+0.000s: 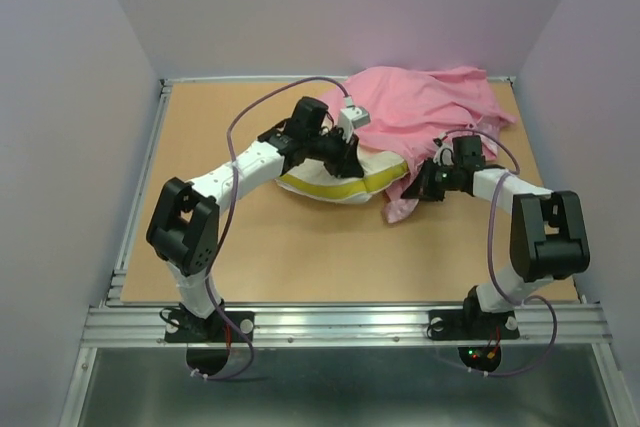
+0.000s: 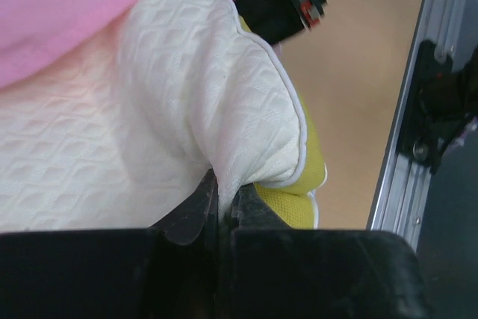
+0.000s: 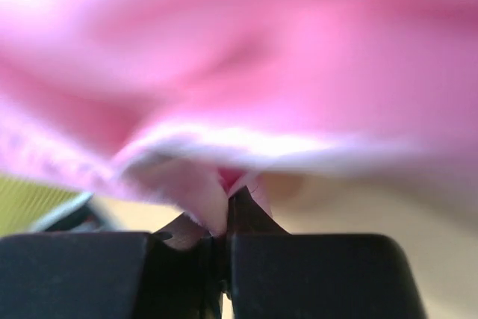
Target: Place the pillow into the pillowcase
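1. Left end effector (image 2: 224, 196) is pinched shut on a fold of the pillow (image 2: 187, 110). Right end effector (image 3: 228, 214) is clamped on the pillowcase (image 3: 261, 57) hem, just right of the pillow.
2. Pillowcase drapes the pillow's far part and bunches beyond it. The pillow's near yellow-banded edge is bare, held up off the tabletop (image 1: 300, 257).
3. Judged: insertion partway. Next: hold the hem up and push the pillow deeper.
4. Top view shows coverage. Both wrist views show a pinch. Right wrist view is blurred, so the mouth is unclear.
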